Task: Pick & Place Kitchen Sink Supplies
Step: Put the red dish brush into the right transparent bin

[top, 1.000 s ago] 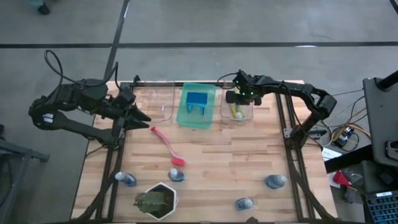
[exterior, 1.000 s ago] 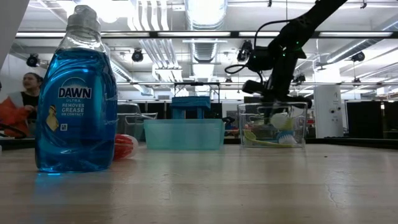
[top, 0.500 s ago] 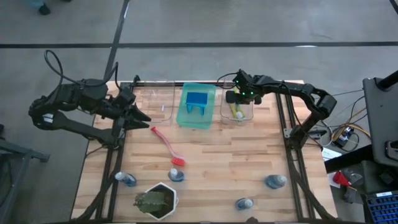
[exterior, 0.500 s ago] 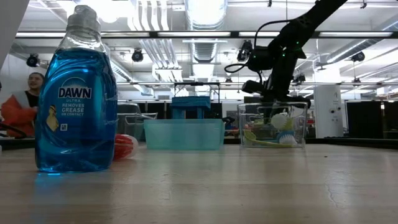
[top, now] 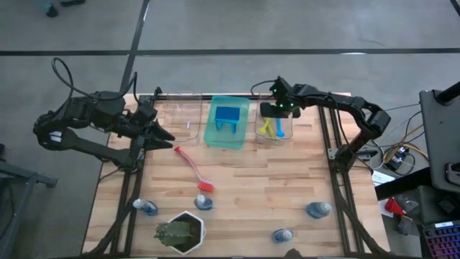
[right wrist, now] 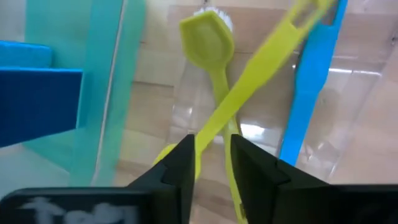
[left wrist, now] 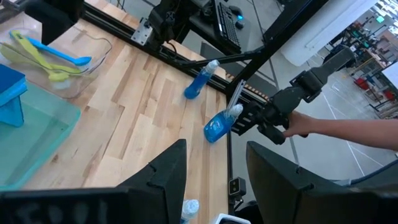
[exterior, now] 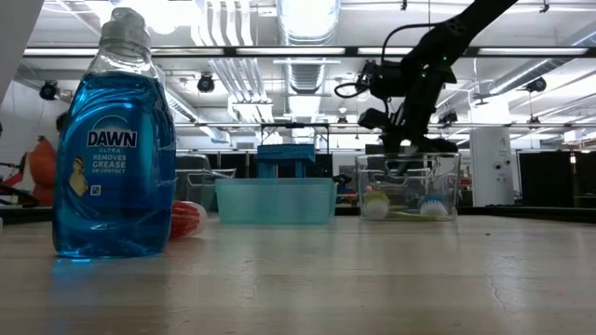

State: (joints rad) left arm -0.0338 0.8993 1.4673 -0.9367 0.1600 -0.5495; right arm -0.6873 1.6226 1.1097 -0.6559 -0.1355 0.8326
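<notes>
My right gripper (top: 275,109) stands open just above the far rim of a clear bin (top: 290,134) at the back right, touching nothing. In the bin lie two yellow-green dish brushes (right wrist: 261,62), crossed, and a blue brush (right wrist: 308,87); their heads rest on the bin's floor (exterior: 375,204). A red brush (top: 192,167) lies flat on the table's middle left. A blue rack stands in the green tray (top: 213,137). Several blue bottles (top: 203,203) stand along the near part of the table. My left gripper (top: 164,135) hovers open at the left, holding nothing.
An empty clear bin (top: 180,115) stands at the back left. A plant in a white pot (top: 180,230) sits at the near left. One large blue bottle (exterior: 114,149) stands close to the low camera. A person's forearm (left wrist: 348,127) shows beyond the table's near edge.
My right gripper has opened and risen a little out of the bin. The yellow-green brush that it held has dropped: its head, earlier at mid-height in the bin, now rests on the bin's floor, with its handle lying across the other yellow-green brush.
</notes>
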